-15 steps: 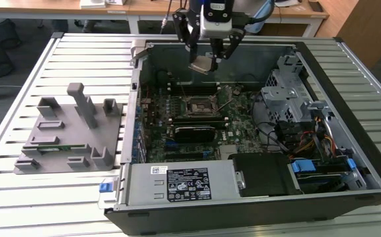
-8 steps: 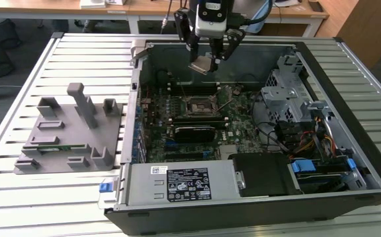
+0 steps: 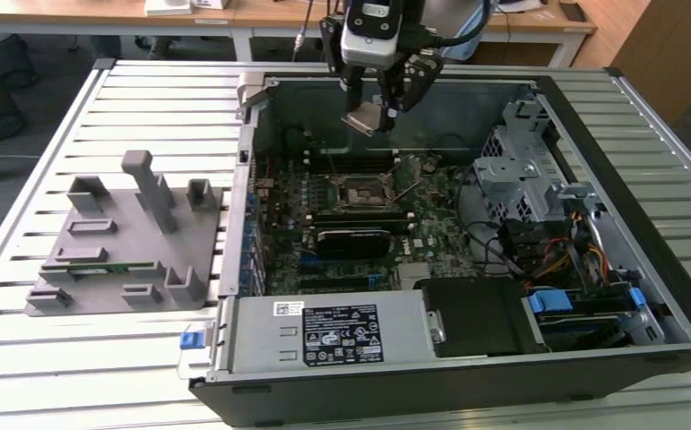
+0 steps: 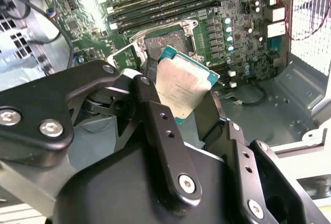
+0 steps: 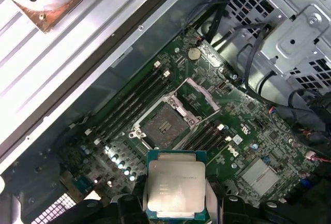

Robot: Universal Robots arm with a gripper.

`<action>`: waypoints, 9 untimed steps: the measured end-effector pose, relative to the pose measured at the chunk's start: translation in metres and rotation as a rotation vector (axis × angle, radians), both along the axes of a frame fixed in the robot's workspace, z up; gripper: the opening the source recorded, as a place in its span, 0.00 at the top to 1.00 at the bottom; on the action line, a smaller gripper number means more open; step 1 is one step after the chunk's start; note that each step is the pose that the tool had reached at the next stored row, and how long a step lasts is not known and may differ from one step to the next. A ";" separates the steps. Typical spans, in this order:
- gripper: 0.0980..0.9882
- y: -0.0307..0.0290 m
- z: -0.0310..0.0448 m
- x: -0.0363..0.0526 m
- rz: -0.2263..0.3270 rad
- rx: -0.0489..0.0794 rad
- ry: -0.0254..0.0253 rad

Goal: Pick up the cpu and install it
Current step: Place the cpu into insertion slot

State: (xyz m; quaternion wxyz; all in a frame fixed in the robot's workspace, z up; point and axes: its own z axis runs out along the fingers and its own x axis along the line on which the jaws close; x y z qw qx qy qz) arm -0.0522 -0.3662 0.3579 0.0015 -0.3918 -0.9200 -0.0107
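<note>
The small flat square cpu with a silvery-white metal top and thin green rim is gripped by two opposite edges between the arm's black metal jaws, which are closed only as far as the chip's width. In the second wrist view the cpu sits tilted between them, its metal face towards that camera. In the exterior view the cpu hangs in the air inside the open case, well above the board and near the case's far wall.

Below it lies the black square socket with a silvery frame, holding no chip. Its metal retaining plate seems to be swung open, though the angle makes that hard to confirm. Rows of long dark memory slots run beside the socket on the green motherboard.

The black open-sided computer case lies flat on the white slatted metal bench, with a silvery labelled power supply box at its near edge. At the exterior view's left, apart from the case, stands a grey plastic holder with upright posts, with a long thin green memory stick resting in it.
</note>
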 end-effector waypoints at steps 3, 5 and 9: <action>0.51 0.0002 -0.0001 0.0000 -0.039 -0.002 0.0000; 0.51 0.0003 -0.0003 0.0000 -0.066 -0.003 0.0000; 0.51 0.0005 -0.0005 0.0000 -0.120 -0.005 0.0000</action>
